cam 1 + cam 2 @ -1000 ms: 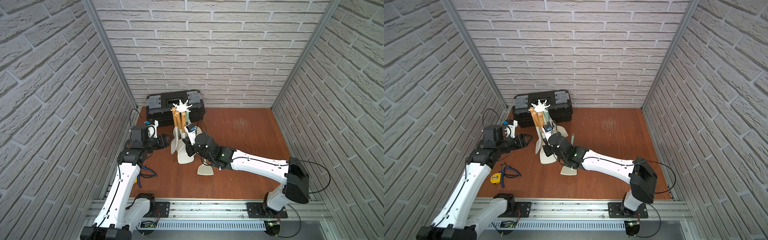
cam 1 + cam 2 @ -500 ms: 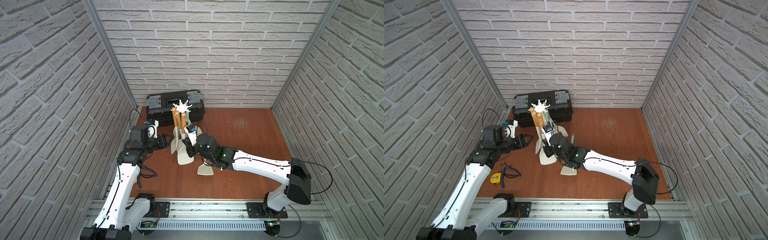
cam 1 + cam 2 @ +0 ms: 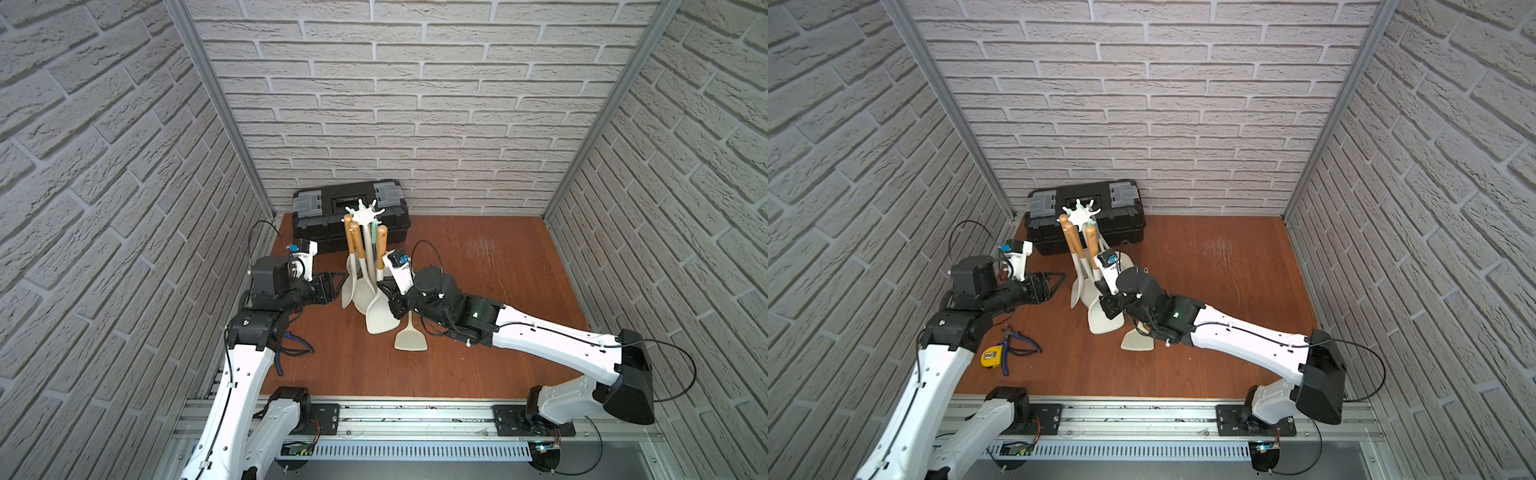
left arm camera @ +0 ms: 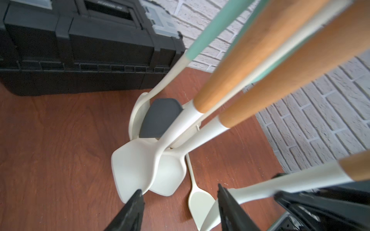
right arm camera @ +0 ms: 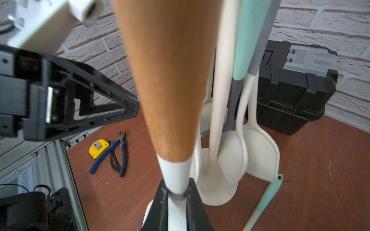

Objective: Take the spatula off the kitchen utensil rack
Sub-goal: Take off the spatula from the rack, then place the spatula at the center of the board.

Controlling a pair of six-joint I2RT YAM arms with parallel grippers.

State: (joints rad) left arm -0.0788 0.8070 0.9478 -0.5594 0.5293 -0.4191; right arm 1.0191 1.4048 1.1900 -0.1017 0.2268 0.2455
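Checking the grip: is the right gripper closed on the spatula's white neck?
Yes, the right wrist view shows the right gripper pinching the spatula at its white neck, just below the wooden handle.

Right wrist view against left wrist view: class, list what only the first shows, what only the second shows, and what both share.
Only the right wrist view shows the yellow tape measure and the blue-handled pliers on the table, and the right gripper shut on the white neck of the wood-handled spatula.
Only the left wrist view shows the cream blade of the utensil lying flat, framed between the open jaws of the left gripper.
Both show the black toolbox and the kitchen utensil rack.
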